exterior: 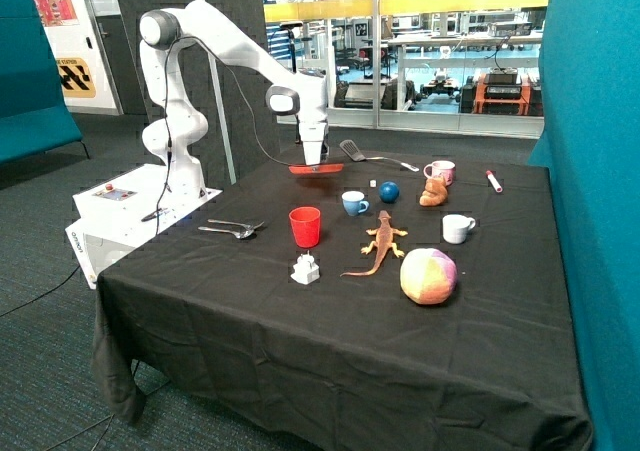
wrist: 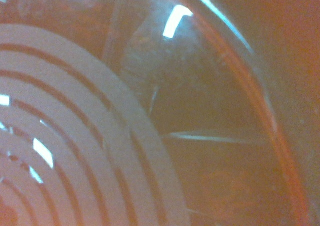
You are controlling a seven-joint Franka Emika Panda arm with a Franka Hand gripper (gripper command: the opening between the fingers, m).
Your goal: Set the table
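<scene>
Gripper [exterior: 313, 161] at red plate [exterior: 317, 170], plate gripped and lifted | plate fills wrist view, hiding tabletop [exterior: 330, 311]

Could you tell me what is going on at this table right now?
The Franka arm's gripper is at a red plate near the far edge of the black table; the wrist view is filled by the plate's ringed surface. The plate is gripped and lifted off the table. A red cup, a fork and spoon, mugs and toys are scattered about, so the setting looks unfinished.
</scene>
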